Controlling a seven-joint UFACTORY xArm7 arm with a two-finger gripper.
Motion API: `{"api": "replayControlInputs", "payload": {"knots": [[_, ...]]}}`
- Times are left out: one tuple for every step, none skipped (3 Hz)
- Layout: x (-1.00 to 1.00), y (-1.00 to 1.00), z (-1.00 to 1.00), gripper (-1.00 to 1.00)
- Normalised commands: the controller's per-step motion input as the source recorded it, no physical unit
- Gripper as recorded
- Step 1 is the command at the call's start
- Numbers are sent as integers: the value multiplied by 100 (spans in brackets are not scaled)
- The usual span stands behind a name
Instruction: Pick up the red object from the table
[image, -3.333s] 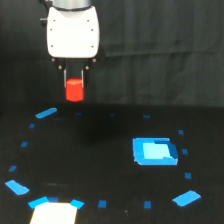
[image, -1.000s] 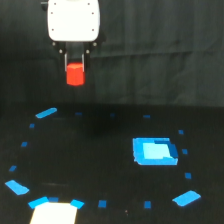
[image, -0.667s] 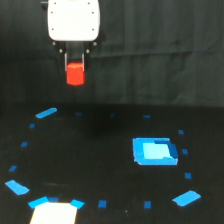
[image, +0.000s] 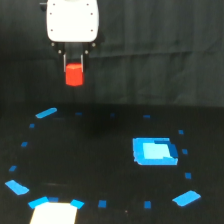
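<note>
The red object is a small red-orange block held between the fingers of my gripper. The gripper hangs from a white housing at the upper left of the exterior view. The block is high above the black table, well clear of its surface. The gripper is shut on the block, whose top part sits between the dark fingers.
A larger blue square piece lies on the table towards the exterior view's right. Small blue tape marks ring the table, with bigger blue patches. A white patch sits at the near left edge.
The gripper has risen with the red block since the earliest frame. Over the last second it has barely moved.
</note>
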Motion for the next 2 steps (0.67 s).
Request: {"api": "replayControlInputs", "payload": {"knots": [[-2, -19, 23, -100], [8, -25, 100, -100]]}}
